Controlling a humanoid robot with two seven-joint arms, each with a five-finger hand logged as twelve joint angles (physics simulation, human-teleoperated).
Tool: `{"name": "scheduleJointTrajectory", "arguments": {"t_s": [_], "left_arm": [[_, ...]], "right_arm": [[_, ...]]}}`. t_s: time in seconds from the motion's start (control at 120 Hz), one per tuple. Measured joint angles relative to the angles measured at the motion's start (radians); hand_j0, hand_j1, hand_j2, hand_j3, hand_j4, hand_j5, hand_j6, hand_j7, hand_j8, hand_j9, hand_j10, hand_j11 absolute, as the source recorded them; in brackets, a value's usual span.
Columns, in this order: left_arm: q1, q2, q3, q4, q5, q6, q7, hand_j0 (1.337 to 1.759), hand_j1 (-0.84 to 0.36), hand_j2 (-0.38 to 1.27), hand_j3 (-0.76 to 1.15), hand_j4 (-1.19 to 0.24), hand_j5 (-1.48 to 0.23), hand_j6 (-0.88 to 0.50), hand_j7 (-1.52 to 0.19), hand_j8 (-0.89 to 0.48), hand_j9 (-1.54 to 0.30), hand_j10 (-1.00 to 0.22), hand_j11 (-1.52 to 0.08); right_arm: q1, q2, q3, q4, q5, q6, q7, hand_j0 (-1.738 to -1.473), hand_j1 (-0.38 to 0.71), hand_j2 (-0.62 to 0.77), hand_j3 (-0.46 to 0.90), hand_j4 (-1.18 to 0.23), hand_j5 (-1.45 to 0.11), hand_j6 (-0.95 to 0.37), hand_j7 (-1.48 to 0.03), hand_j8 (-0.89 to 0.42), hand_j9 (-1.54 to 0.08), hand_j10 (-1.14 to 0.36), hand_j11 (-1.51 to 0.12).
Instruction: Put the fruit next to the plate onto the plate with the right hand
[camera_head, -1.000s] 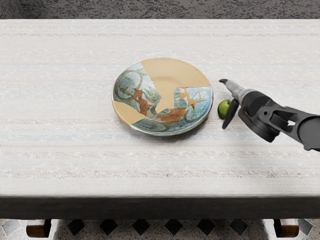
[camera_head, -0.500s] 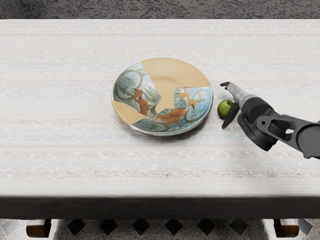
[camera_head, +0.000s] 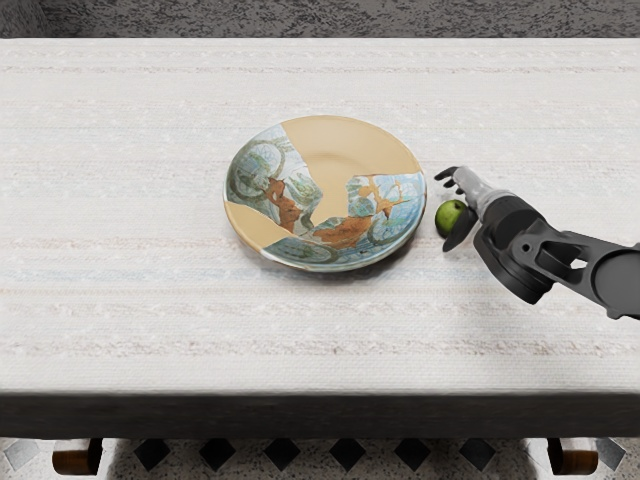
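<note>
Head view: right hand (camera_head: 468, 200) by fruit (camera_head: 449, 214) (green)

Soft, even light falls from above on the pale table (camera_head: 150, 300); the surface is bright, with no glare. The plate (camera_head: 325, 192) throws a thin, faint shadow under its near rim, toward the table's front edge, and its glaze carries only a dull sheen. The table's front face lies in deep shade. The render is sharp from corner to corner, the table's edges run straight, and nothing is blurred.
</note>
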Motion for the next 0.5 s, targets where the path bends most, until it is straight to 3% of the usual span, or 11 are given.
{"name": "scheduleJointTrajectory", "arguments": {"t_s": [0.5], "left_arm": [[0.000,0.000,0.000,0.000,0.000,0.000,0.000,1.658,0.32,0.00,0.00,-0.02,-0.03,-0.02,-0.03,-0.02,-0.03,-0.02,-0.03]], "right_arm": [[0.010,-0.032,-0.029,0.041,-0.016,0.000,0.000,-1.658,-0.03,-0.05,0.00,-0.27,-0.35,-0.27,-0.35,-0.27,-0.35,-0.27,-0.35]]}}
